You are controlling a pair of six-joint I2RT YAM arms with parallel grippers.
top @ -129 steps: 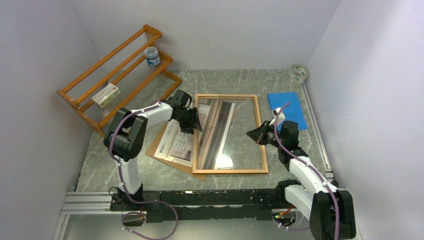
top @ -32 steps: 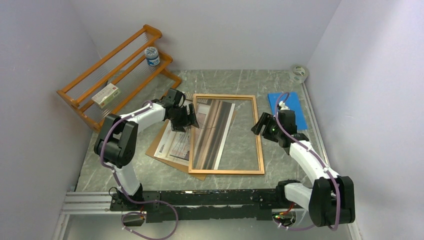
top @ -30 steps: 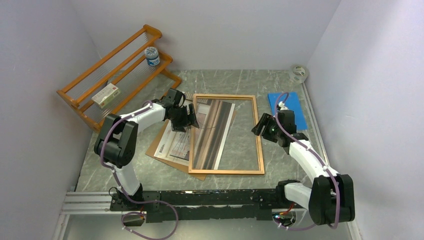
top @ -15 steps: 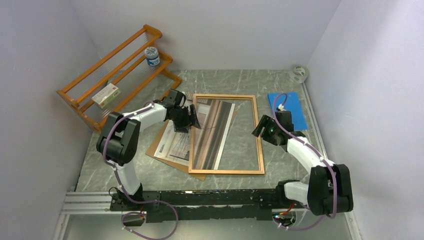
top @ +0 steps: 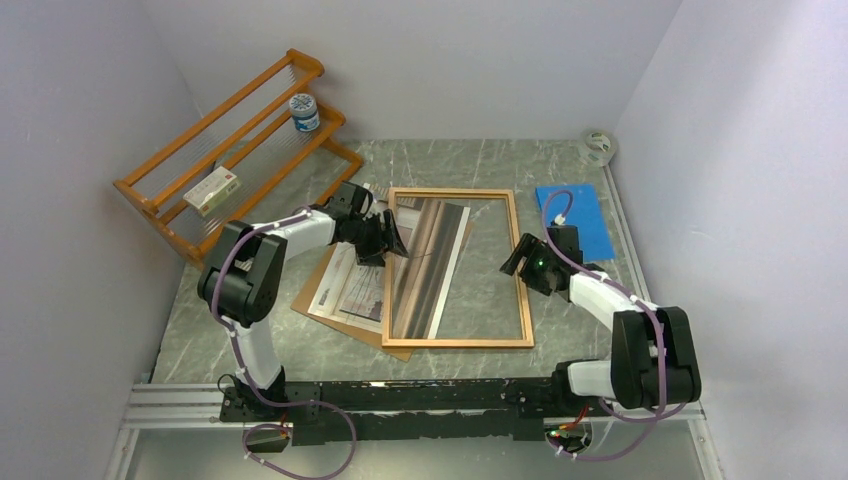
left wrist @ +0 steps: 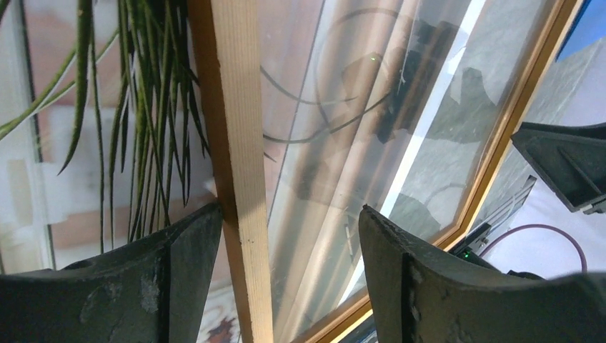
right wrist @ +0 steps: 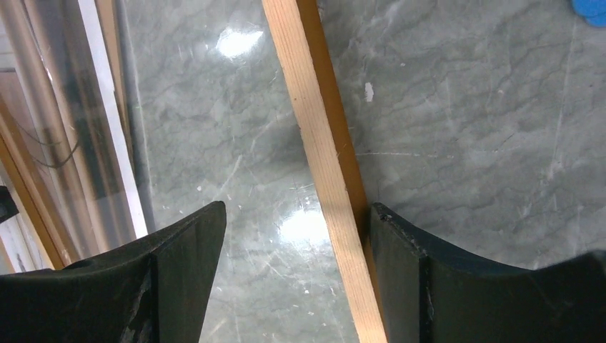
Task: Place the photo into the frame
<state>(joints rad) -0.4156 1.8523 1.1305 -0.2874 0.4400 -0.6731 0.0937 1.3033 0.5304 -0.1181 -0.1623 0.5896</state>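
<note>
The frame lies flat on the marble table. Its left side overlaps the photo, which rests on a brown board and lies partly under the glass. The left gripper straddles the frame's left rail, jaws spread, not clenched on it. The right gripper straddles the right rail likewise, released, one finger touching the wood

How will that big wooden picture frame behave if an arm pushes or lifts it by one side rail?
The frame is probably stiff but fragile: thin wooden rails around a reflective glass pane. It likely slides easily on the polished marble table. Lifted by one rail, it would probably tilt, being wide and thinly edged.
</note>
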